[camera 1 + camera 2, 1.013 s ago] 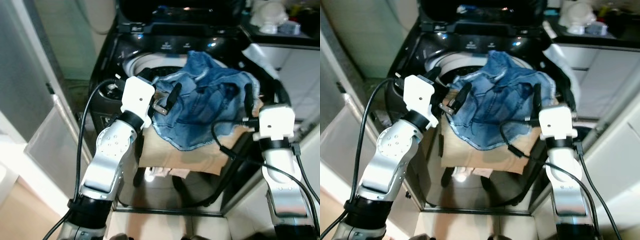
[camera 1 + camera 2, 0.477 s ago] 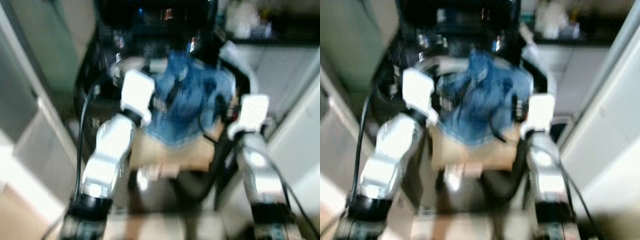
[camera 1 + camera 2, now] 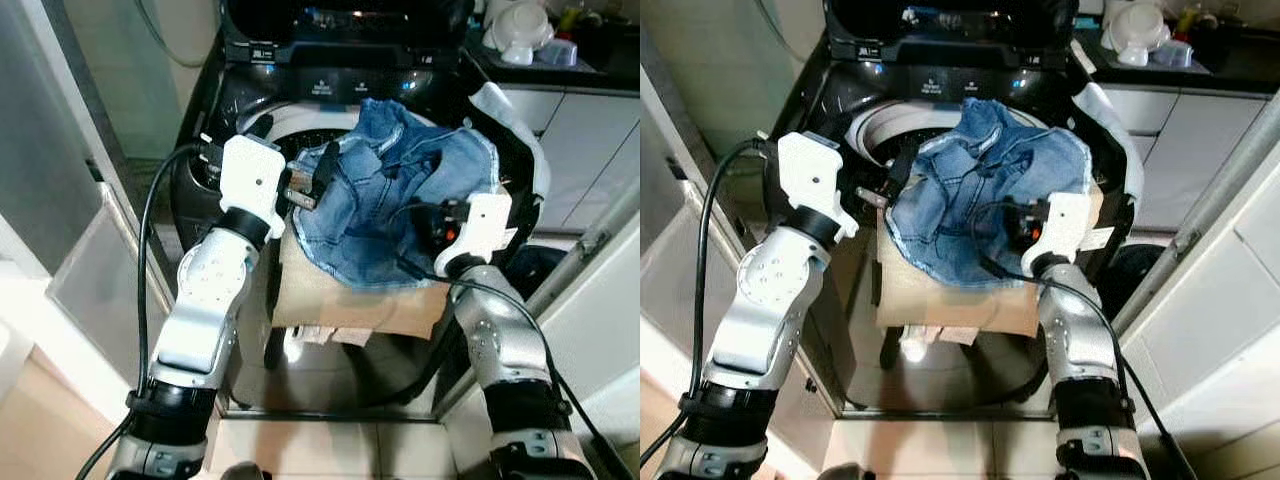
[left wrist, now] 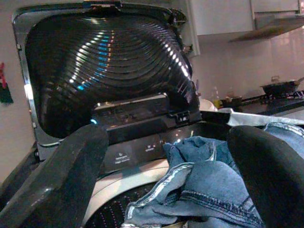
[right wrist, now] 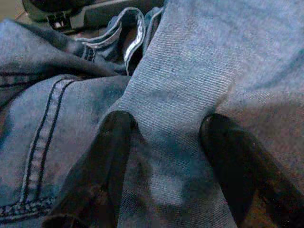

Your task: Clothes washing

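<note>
My right pincer (image 5: 161,156) has turned inward, fingers spread around the jeans (image 3: 400,200) mid-frame; left pincer (image 4: 166,175) released beside them.

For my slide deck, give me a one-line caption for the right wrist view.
Right gripper, fingers spread, pressing into a fold of the blue denim jeans.

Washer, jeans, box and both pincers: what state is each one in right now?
Washing machine lid: raised open, drum exposed.
Control panel: lit.
Denim jeans: bunched in a heap on the box, at the drum's edge, not inside it.
Cardboard box: between both arms, in front of the washer.
Left pincer: fingers spread wide, holding nothing.
Right pincer: fingers apart, pressed into the denim.
</note>
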Tool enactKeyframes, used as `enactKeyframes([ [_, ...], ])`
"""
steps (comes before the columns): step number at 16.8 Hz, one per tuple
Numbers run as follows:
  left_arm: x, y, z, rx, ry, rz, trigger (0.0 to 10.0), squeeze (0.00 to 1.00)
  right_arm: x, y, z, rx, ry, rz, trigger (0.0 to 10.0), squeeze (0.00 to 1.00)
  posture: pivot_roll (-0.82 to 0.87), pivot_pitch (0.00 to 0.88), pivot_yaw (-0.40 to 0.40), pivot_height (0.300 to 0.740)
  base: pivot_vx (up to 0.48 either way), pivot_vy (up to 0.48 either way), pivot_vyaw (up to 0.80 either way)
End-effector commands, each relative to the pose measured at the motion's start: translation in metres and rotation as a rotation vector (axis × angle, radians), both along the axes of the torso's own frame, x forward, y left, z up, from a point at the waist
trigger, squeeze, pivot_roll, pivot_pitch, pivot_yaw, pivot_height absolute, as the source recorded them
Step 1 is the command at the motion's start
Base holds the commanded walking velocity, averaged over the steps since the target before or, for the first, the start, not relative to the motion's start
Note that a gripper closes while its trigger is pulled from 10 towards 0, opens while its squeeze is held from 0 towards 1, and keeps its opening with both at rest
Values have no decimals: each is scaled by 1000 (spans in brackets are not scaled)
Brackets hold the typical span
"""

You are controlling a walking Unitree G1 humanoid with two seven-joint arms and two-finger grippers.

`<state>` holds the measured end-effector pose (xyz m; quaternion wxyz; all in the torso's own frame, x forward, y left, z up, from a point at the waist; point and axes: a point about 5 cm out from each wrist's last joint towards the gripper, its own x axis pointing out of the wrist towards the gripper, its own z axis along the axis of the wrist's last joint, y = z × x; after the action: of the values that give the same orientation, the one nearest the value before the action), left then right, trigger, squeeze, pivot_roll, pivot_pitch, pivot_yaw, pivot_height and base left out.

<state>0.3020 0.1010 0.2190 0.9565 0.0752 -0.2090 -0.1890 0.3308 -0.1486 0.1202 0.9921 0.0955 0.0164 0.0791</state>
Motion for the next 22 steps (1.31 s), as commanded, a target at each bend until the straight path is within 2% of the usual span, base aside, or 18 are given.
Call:
enactKeyframes([
  [1,-1,0,4,4,-21,5,10000,0,5,4,-13,-27,65,6,10000,0,75,0,-44,740,0,0,0],
  [5,1,-1,5,8,-26,3,10000,0,31,14,1,-97,33,11,10000,0,83,0,-44,740,0,0,0],
  [7,2,-3,5,6,-25,-2,10000,0,51,27,21,-121,0,35,10000,0,83,0,-39,740,0,0,0],
  [10,3,-6,5,9,-24,-15,10000,0,68,38,48,-187,-44,48,10000,0,87,0,-33,740,0,0,0],
  [12,3,-6,6,11,-26,-14,10000,0,82,41,98,-204,-199,12,10000,0,95,0,-43,740,0,0,0],
  [14,2,-5,5,7,-24,-3,10000,0,84,34,128,-231,-345,-56,10000,0,94,0,-50,740,0,0,0],
  [16,1,-5,4,3,-24,2,10000,0,82,31,127,-172,-361,-45,10000,0,92,0,-60,740,0,0,0],
  [18,0,-4,3,-3,-21,9,10000,0,72,33,109,-144,-377,20,10000,0,80,0,-59,740,0,0,0],
  [20,0,-3,1,-3,-15,12,10000,0,54,30,90,-105,-399,80,10000,0,66,0,-54,740,0,0,0],
  [22,0,-3,1,-2,-13,11,10000,0,36,23,77,-41,-369,142,10000,0,51,0,-41,740,0,0,0],
])
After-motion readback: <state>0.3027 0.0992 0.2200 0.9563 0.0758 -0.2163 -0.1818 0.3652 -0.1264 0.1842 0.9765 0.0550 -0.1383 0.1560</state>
